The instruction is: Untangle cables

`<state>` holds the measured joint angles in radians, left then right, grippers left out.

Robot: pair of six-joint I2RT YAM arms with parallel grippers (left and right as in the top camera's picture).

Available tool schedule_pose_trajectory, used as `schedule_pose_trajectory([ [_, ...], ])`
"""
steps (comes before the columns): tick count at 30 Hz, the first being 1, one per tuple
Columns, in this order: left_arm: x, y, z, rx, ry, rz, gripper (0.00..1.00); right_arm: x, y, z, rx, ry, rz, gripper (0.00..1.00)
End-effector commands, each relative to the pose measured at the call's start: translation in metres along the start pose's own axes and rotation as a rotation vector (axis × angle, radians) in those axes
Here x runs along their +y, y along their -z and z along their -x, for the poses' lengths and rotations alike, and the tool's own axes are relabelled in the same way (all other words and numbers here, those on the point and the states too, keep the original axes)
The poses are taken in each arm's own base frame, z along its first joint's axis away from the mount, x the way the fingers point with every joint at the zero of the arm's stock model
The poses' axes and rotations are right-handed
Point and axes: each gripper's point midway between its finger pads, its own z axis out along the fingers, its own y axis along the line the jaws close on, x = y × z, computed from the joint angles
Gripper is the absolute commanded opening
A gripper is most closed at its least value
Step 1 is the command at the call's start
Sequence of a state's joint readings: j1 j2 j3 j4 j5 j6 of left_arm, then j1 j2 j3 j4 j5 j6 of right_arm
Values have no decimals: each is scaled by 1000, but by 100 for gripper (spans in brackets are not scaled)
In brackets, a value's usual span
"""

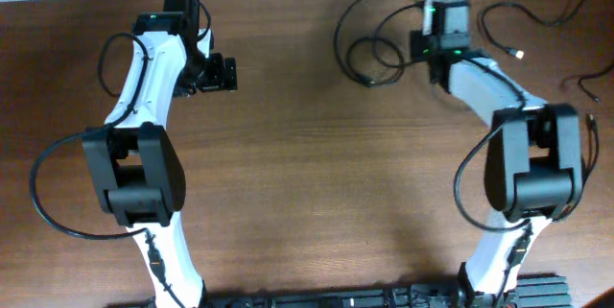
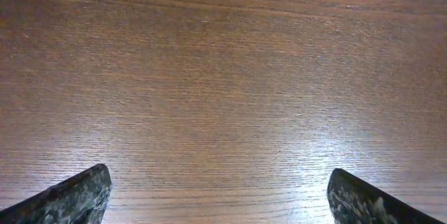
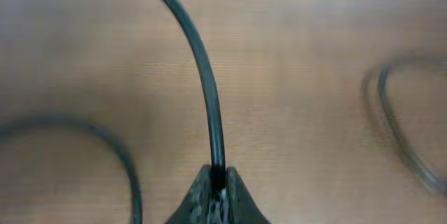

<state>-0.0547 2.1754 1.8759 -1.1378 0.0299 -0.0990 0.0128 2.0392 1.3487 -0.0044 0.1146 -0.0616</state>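
Black cables [image 1: 337,37] lie in loose loops at the far right of the wood table [image 1: 288,164]. The left gripper [image 2: 220,196] hangs wide apart and empty. The right gripper [image 3: 218,185] is closed, pinching one cable [image 3: 209,98].

Standing here, I can't read any lettering, label, brand, number or sign.
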Motion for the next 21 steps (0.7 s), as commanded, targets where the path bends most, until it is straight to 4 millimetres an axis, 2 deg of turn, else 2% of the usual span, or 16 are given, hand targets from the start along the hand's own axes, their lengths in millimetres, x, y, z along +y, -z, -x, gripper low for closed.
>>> schedule_pose_trajectory([
  [1,-1,4,5,-15,7,-8,99,-34,-23,12,-112,6,20,4],
  [2,-1,4,5,-15,7,-8,99,-43,-31,14,-146,-4,11,4],
  [5,-1,4,5,-15,8,-9,99,-19,-47,2,-148,-46,126,5],
  [7,-1,4,5,-15,8,-8,99,-14,-49,1,-141,-146,141,6],
  [9,-1,4,5,-15,8,-9,99,-8,-48,8,-147,-147,152,6],
  [11,-1,4,5,-15,7,-8,99,7,-44,15,-90,-133,175,6],
  [14,-1,4,5,-15,8,-9,99,28,-34,37,-34,-110,207,4],
  [16,-1,4,5,-15,7,-9,99,27,-27,55,-38,-104,196,4],
  [17,-1,4,5,-15,8,-8,99,27,-27,57,-42,-106,194,4],
  [18,-1,4,5,-15,7,-9,99,27,-27,55,-35,-105,194,10],
  [19,-1,4,5,-15,8,-8,99,27,-27,52,-24,-105,194,34],
  [21,-1,4,5,-15,7,-8,99,26,-22,57,-31,-105,194,77],
])
